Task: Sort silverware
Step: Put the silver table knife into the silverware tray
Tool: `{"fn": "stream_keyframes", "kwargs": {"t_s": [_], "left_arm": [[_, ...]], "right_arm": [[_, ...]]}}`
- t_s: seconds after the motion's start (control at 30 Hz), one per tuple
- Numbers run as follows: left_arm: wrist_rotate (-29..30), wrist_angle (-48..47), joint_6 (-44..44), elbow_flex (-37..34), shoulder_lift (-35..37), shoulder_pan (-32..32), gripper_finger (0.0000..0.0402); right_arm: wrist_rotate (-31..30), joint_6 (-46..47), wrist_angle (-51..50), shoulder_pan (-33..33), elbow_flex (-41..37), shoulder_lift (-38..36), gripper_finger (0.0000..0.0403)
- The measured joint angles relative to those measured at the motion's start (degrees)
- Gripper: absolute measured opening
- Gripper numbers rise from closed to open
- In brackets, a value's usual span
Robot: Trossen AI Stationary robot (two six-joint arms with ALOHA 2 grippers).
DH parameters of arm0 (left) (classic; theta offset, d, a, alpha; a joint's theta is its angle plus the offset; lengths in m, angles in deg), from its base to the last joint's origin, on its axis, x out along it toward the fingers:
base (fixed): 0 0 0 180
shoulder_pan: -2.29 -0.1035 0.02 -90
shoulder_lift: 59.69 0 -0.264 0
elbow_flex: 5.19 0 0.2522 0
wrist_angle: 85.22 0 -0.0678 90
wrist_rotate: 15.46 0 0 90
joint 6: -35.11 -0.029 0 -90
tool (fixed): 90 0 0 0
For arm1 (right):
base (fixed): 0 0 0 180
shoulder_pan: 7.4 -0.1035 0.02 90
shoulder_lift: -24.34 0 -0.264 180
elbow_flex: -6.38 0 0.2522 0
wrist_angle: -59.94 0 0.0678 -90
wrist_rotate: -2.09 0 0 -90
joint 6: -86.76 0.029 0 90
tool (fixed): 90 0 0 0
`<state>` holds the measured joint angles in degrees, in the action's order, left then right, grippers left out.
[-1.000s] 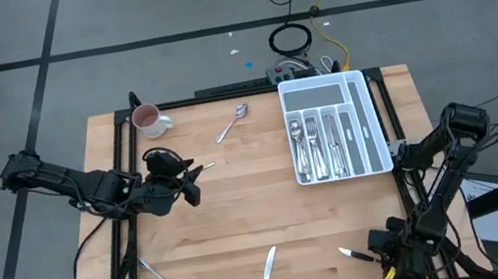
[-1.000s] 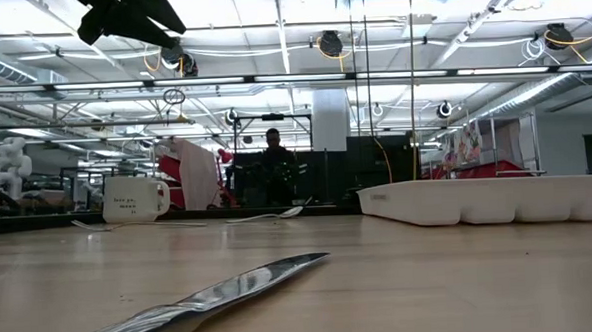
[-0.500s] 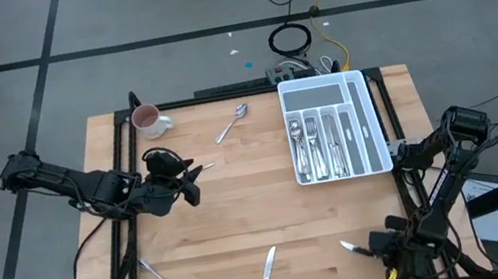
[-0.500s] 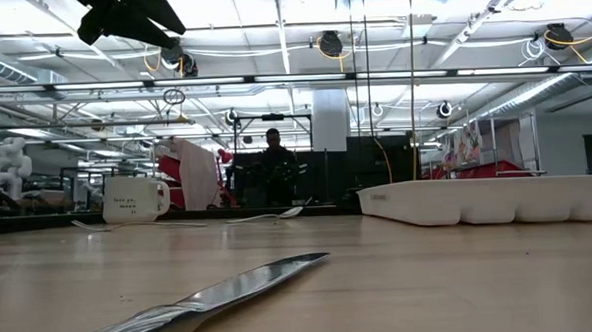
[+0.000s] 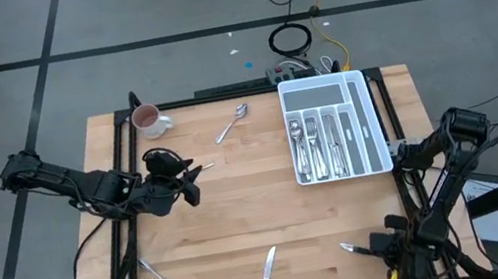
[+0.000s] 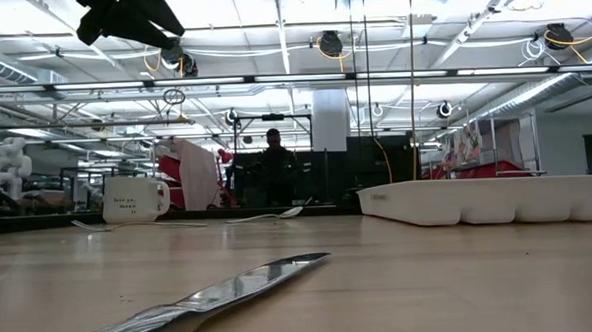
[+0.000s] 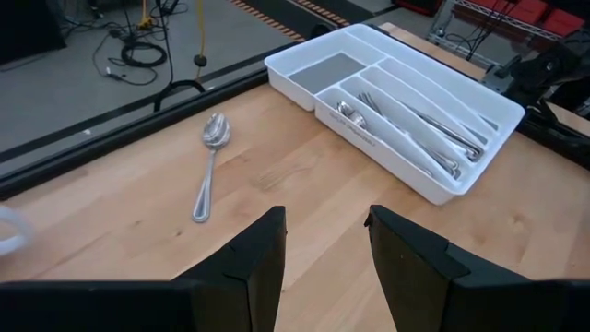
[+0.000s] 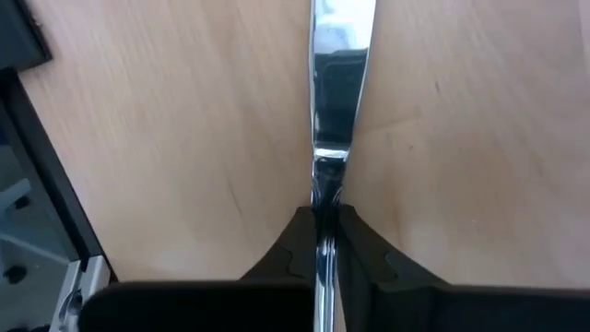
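Pickup step: right claw (image 8: 323,242) pinched on a knife (image 8: 339,83), blade sticking out ahead over the table (image 5: 241,212). Next probably lift, carry to tray (image 5: 367,120). Left claw (image 7: 324,242) spread, spoon (image 7: 210,161) ahead.

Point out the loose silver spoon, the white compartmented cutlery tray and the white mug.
Loose silver metal spoon (image 7: 216,131), left wrist view, on its bowl.
White plastic compartmented cutlery tray (image 5: 373,119), high view, on its right rim.
White ceramic mug (image 6: 127,199), low view, on its side wall.
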<state>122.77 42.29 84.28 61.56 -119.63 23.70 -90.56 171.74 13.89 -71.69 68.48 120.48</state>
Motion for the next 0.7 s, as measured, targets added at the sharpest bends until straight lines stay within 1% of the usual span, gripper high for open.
{"fn": "stream_keyframes", "kwargs": {"t_s": [0.17,0.27,0.4,0.57,0.7], "left_arm": [[0.02,-1.22,-0.02,0.0,0.0,0.0,0.0162],[0.07,-1.39,-0.23,0.0,-0.02,-0.01,0.0162],[0.13,-1.37,-1.42,0.0,-0.02,-0.01,0.0162],[0.25,-1.39,-1.99,0.0,-0.02,-0.01,0.0162],[0.36,-1.57,-3.03,0.0,-0.02,-0.02,0.0162]], "right_arm": [[-4.07,-0.05,-4.26,0.7,4.04,-0.24,0.0001],[-6.62,-0.21,-4.24,1.09,6.24,-0.42,0.0],[-7.69,-0.18,-5.04,1.76,8.28,-0.43,0.0],[-10.59,0.07,-7.04,5.11,10.35,-0.48,0.0],[-11.34,0.17,-7.2,10.86,11.65,-0.62,0.0]]}}
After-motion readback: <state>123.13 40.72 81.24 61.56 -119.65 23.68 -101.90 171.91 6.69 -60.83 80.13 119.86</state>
